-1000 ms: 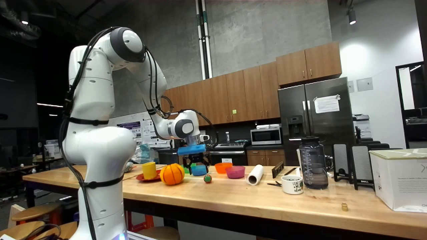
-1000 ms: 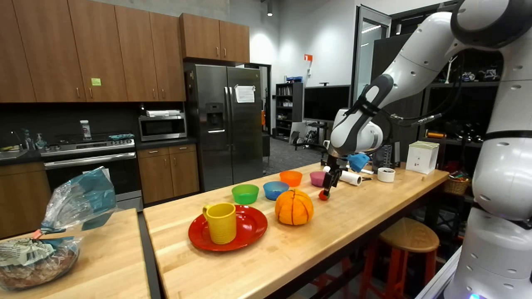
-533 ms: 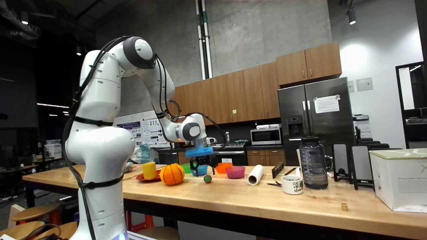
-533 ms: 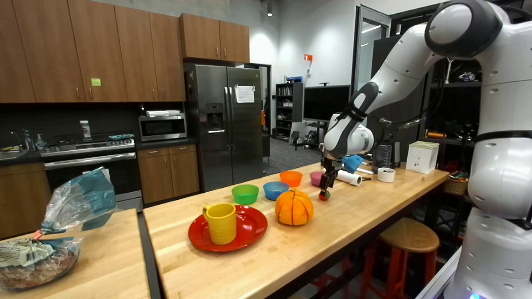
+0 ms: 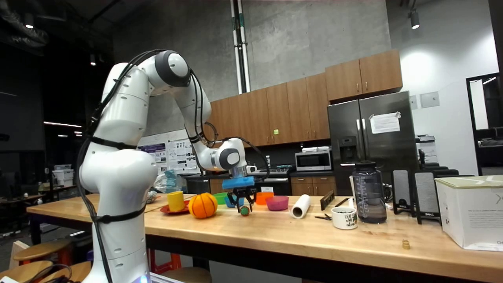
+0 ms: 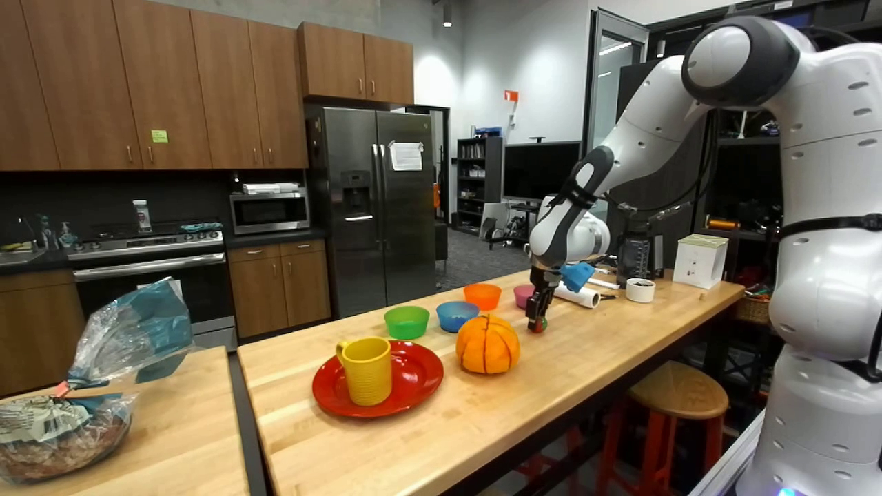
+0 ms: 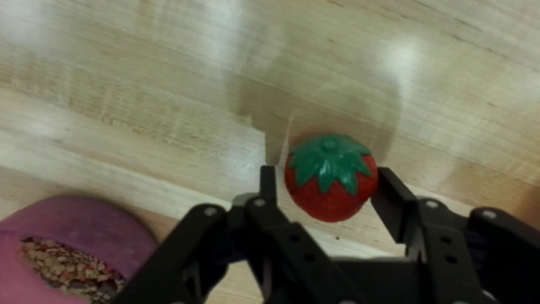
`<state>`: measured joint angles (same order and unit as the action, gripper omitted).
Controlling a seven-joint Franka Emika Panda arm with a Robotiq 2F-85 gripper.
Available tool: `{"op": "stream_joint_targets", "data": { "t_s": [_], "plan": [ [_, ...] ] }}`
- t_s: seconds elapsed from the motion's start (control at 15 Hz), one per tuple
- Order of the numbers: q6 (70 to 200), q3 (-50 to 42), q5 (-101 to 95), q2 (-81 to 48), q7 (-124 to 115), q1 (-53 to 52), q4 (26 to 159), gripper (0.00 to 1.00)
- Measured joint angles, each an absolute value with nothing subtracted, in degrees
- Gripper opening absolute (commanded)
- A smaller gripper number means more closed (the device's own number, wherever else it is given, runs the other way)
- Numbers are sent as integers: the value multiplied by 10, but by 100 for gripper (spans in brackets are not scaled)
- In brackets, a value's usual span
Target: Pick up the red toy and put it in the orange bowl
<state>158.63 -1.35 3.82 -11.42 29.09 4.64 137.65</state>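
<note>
The red toy (image 7: pixel 331 202), a strawberry or tomato shape with a green leafy cap, rests on the wooden table between my gripper's fingers in the wrist view. My gripper (image 7: pixel 327 172) is partly closed around it. Its right finger (image 7: pixel 392 198) appears to meet the toy, while a narrow gap shows beside the left finger (image 7: pixel 268 181). In both exterior views the gripper (image 5: pixel 244 207) points down over the toy (image 6: pixel 541 326), low at the tabletop. The small orange bowl (image 6: pixel 481 296) stands farther back on the table, partly behind the gripper in an exterior view.
A pink bowl (image 7: pixel 76 219) with speckled bits lies close on the left in the wrist view. Blue (image 6: pixel 457 316) and green (image 6: pixel 406 322) bowls, an orange pumpkin-like ball (image 6: pixel 488 344), a red plate (image 6: pixel 420 386) with a yellow mug (image 6: pixel 367 375) and a paper roll (image 5: pixel 300 206) stand around.
The arm has come forward and down, bringing the gripper over the toy. Its fingers have moved closer together around it. The toy and bowls stay in place.
</note>
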Motion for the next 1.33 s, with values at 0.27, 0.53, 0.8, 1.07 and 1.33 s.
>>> {"op": "stream_joint_targets", "data": {
  "t_s": [0.27, 0.53, 0.8, 1.07, 1.33],
  "plan": [
    [1586, -3, 38, -115, 291, 60, 1371, 25],
    [1587, 5, 38, -105, 291, 62, 1364, 25],
    [1586, 16, 38, -93, 291, 60, 1342, 25],
    [1584, 26, 37, -95, 290, 54, 1299, 25],
    [1569, 28, 33, -109, 289, 46, 1246, 25]
  ]
}}
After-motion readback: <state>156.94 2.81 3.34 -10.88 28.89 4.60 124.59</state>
